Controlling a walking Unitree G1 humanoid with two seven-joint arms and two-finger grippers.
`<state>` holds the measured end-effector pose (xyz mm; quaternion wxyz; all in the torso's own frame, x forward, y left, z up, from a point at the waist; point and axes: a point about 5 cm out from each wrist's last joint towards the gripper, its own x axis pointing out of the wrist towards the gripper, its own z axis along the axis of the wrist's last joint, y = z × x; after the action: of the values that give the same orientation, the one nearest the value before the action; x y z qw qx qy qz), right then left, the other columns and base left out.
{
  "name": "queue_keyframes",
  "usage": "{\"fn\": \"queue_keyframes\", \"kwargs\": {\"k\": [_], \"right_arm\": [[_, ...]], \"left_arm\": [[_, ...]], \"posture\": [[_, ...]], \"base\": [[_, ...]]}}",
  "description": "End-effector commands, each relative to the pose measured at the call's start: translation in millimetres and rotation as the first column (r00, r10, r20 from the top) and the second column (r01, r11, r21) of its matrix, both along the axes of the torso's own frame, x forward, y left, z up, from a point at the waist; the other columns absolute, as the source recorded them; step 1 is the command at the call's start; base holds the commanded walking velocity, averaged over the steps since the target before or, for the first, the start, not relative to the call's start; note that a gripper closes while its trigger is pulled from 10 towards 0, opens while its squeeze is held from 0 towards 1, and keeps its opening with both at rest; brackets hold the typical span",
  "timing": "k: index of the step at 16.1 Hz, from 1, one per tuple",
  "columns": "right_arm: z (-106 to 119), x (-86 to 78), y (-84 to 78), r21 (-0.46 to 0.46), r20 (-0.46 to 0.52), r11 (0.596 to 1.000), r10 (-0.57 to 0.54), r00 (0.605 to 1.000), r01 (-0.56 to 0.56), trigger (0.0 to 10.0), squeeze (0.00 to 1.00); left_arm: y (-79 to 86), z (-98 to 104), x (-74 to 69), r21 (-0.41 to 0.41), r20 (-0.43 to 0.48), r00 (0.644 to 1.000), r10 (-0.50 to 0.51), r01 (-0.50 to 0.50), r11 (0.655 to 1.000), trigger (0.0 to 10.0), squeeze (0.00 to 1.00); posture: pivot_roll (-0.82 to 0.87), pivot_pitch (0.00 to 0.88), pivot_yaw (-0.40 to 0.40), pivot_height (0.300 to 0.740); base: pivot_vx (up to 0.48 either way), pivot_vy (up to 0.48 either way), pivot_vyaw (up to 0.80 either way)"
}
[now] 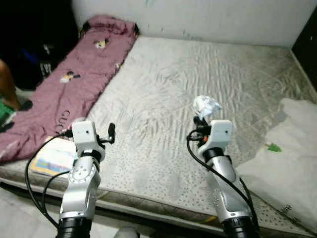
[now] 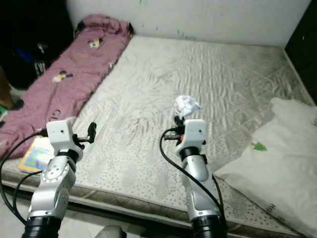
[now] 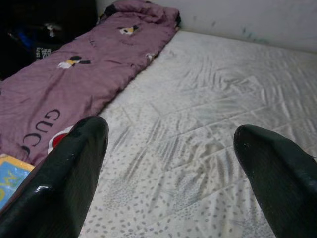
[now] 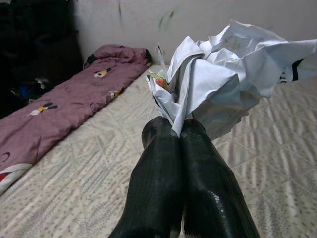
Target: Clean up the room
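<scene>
A crumpled ball of white paper [image 1: 206, 105] hangs above the grey mattress [image 1: 208, 74], pinched by my right gripper [image 1: 200, 121], which is shut on its lower edge. In the right wrist view the two black fingers [image 4: 163, 168] press together under the paper [image 4: 228, 79]. My left gripper [image 1: 112, 133] is held over the mattress's front left part, open, with nothing between its fingers [image 3: 64, 173].
A purple quilt [image 1: 74, 79] lies along the bed's left side. A colourful book [image 1: 52, 158] rests at the front left corner. A white pillow [image 1: 285, 163] sits at the right edge. A person's leg [image 1: 7, 89] shows at far left. Dark furniture stands at the right.
</scene>
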<state>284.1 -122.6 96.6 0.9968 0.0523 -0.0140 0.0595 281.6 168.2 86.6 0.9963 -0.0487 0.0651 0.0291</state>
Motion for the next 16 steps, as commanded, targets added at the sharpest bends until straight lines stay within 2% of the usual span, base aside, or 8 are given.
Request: {"fn": "queue_keyframes", "kwargs": {"k": [1,8,13,16], "right_arm": [[-4.1,0.5,-4.5,-0.002,-0.023,1.000,-0.018,1.000,0.018,10.0,0.00],[-4.2,3.5,-6.3,-0.002,-0.029,1.000,-0.029,0.999,0.029,10.0,0.00],[-5.1,4.7,-6.4,0.001,-0.039,1.000,-0.030,0.999,0.030,10.0,0.00],[-5.0,5.1,-6.9,0.002,-0.038,0.999,-0.032,0.999,0.032,10.0,0.00]], "left_arm": [[-4.0,-0.4,0.9,-0.008,-0.008,1.000,-0.017,0.017,1.000,10.0,0.00],[-4.4,0.3,3.2,-0.017,-0.005,1.000,-0.015,0.015,1.000,10.0,0.00],[-4.4,1.0,4.0,-0.017,-0.003,1.000,-0.013,0.013,1.000,10.0,0.00],[-4.7,1.1,4.3,-0.018,-0.003,1.000,-0.014,0.014,1.000,10.0,0.00]], "posture": [[0.01,0.000,0.045,0.740],[0.00,0.000,0.046,0.740],[0.00,0.000,0.046,0.740],[0.00,0.000,0.047,0.740]], "base": [[0.000,0.000,0.00],[0.000,0.000,0.00],[0.000,0.294,0.00],[0.000,0.299,-0.80]]}}
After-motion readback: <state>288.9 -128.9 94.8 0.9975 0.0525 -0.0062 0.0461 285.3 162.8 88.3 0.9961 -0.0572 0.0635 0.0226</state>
